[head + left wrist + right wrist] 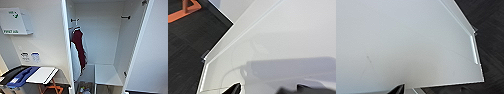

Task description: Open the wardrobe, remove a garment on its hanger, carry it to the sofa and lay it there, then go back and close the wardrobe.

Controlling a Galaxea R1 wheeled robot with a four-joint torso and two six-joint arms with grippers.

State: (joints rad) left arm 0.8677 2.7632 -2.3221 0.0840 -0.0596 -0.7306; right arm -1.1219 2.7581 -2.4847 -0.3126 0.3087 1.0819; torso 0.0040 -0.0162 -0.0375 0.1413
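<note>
both wardrobe (105, 37) doors stand open, each wrist close against a door panel; both jaws are open; the doors look stiff, light-swinging, best pushed near the free edge.

White wardrobe (105, 37) w/ both doors open, dark red and white garments hung inside left

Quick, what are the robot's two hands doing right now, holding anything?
Left tool: open, holding nothing; it is close to a white wardrobe panel.
Right tool: open, holding nothing either.
</note>
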